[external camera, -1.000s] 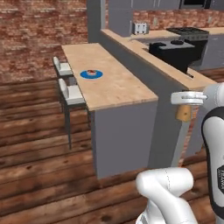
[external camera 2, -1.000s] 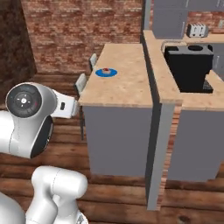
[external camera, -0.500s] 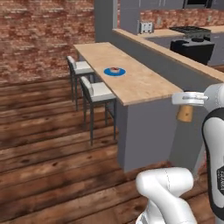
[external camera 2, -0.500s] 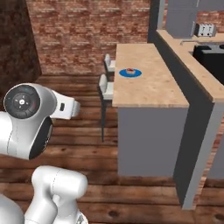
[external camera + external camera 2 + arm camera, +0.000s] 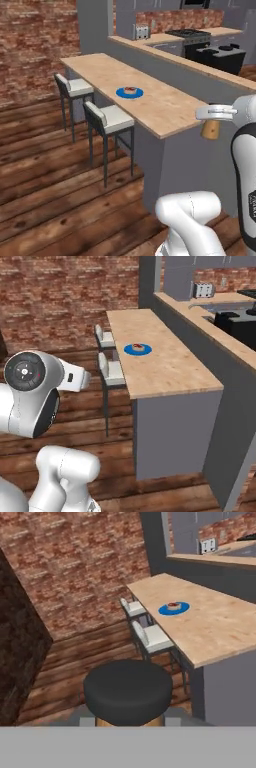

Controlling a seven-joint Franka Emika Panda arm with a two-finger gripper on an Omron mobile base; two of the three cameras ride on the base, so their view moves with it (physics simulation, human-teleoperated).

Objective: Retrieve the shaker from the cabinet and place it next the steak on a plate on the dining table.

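Note:
My gripper [image 5: 211, 121] is shut on the shaker [image 5: 210, 129], a tan-wood piece held in the air just off the near end of the dining table [image 5: 165, 112]. In the hand view the shaker's dark cap [image 5: 127, 688] stands close in front and hides the fingertips. The blue plate [image 5: 129, 93] lies on the table's middle with the steak [image 5: 131, 90] on it, well ahead and left of the shaker. Plate [image 5: 138, 350] and steak [image 5: 139, 347] also show from the right, and plate [image 5: 174, 609] and steak [image 5: 173, 605] from the hand. Grey kitchen cabinets show at the back.
Two white-cushioned stools [image 5: 109, 118] [image 5: 73, 86] stand along the table's left side. A raised grey counter wall [image 5: 190, 75] runs along its right side, with a toaster [image 5: 141, 32] and a black stove [image 5: 220, 54] behind. Brick wall and wooden floor lie to the left.
The whole picture has shifted: the base has moved, so the table's near end and the stools now sit further right. The shaker stays held in the shut gripper.

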